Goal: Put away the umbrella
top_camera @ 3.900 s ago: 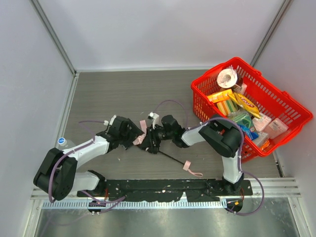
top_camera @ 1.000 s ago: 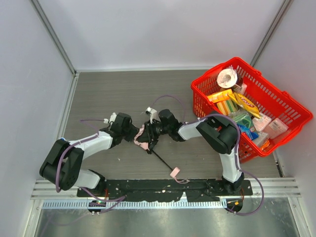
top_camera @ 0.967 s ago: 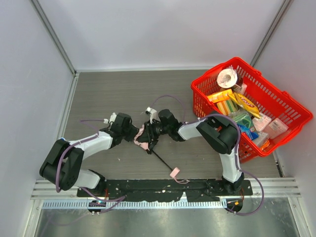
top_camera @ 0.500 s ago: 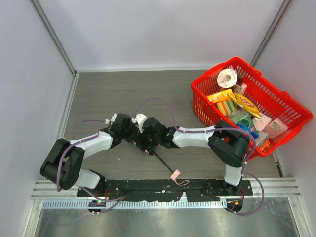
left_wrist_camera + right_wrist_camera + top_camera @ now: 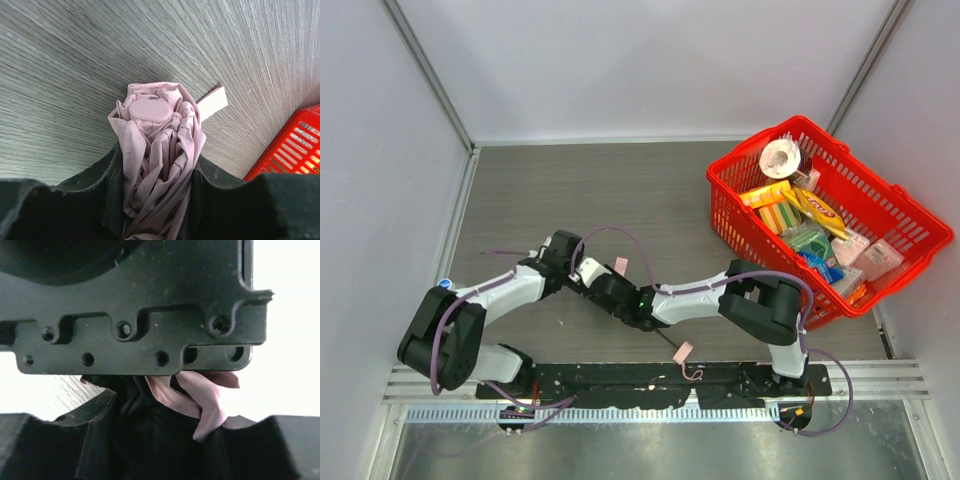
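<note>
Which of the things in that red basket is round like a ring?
The white roll at the far corner of the red basket: a ring with a dark hole, while everything else in there looks flat-sided.

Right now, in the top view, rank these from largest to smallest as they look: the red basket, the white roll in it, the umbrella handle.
1. red basket
2. white roll
3. umbrella handle, plainly the smallest, even though the roll sits a little nearer the camera.
</note>
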You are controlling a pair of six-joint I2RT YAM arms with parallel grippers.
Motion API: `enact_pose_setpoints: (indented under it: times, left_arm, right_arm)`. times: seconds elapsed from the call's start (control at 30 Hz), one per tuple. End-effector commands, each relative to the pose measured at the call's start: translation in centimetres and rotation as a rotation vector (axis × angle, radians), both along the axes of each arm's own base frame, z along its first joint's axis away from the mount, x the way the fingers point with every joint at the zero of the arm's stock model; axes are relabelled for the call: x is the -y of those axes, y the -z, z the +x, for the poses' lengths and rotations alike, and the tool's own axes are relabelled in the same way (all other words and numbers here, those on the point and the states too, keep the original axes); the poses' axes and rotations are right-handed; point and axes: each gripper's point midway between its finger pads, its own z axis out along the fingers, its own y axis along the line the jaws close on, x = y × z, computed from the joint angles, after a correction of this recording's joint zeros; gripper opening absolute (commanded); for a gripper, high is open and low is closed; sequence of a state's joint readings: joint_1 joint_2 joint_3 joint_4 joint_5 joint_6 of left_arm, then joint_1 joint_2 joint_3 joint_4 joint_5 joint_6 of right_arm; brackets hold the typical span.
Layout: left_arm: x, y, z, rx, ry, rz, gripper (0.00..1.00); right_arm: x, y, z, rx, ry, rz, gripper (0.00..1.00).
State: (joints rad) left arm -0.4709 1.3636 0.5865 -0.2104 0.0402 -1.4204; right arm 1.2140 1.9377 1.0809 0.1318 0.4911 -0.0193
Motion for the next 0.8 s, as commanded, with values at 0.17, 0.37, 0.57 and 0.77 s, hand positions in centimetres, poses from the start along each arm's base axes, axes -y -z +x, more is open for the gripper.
enact_pose_setpoints:
  times: [0.17,0.37,0.57,0.77]
  left_arm:
    - [-0.4,1.5,-4.3,-0.111,0.090,0.020,0.10]
    - [-1.8,0.8,-3.2,0.007,0.128,0.149,0.62]
    - [-2.2,0.4,-2.8,0.069,0.147,0.195,0.83]
    - [-1.1,0.9,-2.4,0.086,0.171,0.196,0.85]
  right_arm:
    - [0.3,1.1,1.1,-0.037,-0.029,0.061,0.01]
    - [-0.9,-1.0,0.0,-0.294,-0.184,0.312,0.01]
    - [-0.9,-3.5,0.7,-0.480,-0.270,0.488,0.01]
    - [-1.5,-7.0,1.0,-0.684,-0.353,0.752,0.01]
